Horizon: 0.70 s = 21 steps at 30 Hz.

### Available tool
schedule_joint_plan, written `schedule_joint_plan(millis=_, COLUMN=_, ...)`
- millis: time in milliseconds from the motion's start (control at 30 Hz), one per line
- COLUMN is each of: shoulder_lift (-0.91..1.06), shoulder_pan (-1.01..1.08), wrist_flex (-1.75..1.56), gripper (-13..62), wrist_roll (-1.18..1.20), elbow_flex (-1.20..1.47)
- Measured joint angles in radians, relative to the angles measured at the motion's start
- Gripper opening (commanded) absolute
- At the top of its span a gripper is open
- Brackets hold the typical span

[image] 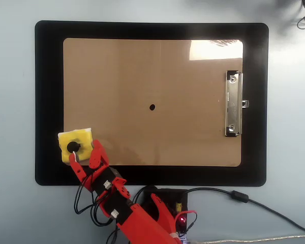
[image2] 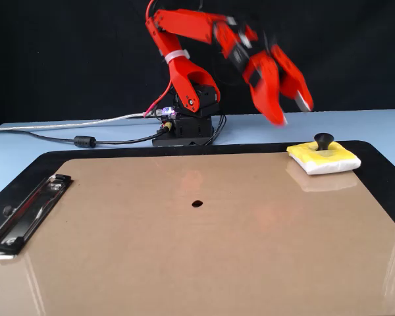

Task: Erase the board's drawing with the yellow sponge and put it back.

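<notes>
Gripper (image2: 293,113) spread wide, empty, above the sponge (image: 77,145) at lower left overhead; closing off-centre could miss the knob (image: 72,148)

board face: the board (image: 152,76) is bare except for the drawing (image: 152,107) at its centre, open to pass over from every side
3 o'clock edge: metal clip (image: 234,103) stands raised along it in the overhead view
7 o'clock corner: the yellow sponge (image: 77,145) with its upright knob; the gripper (image: 84,155), jaws apart, hangs just above and beside it, clear air beneath in the fixed view
6 o'clock: arm base (image2: 186,128) and cables (image: 254,203), off the black mat (image: 48,101)
</notes>
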Motion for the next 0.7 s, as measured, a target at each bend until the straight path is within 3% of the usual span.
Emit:
schedule_joint_plan(millis=200, shoulder_lift=-0.132, shoulder_pan=-0.06, wrist_flex=-0.371, gripper=33.7, wrist_roll=0.046, elbow_flex=0.058)
schedule_joint_plan(millis=700, shoulder_lift=-0.299, shoulder_pan=-0.1, wrist_flex=-0.4, gripper=33.7, wrist_roll=0.072, elbow_flex=0.058)
